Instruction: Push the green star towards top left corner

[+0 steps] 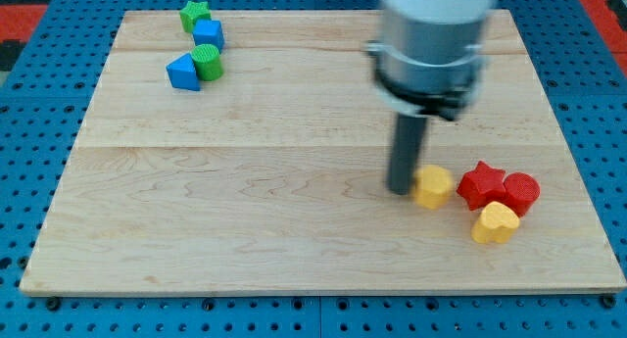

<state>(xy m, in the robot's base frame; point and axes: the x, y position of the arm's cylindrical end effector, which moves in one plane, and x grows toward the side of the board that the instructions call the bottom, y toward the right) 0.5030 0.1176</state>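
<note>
Resting bare, holding nothing, my tip (401, 190) seemingly touches the yellow block (432, 186), while the green star (195, 14) lies far up-left of it, already near the board's (294, 230) top-left corner.

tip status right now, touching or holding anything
My tip: no gripper, holds nothing; it sits against the yellow block on its left side, far from the green star.
</note>
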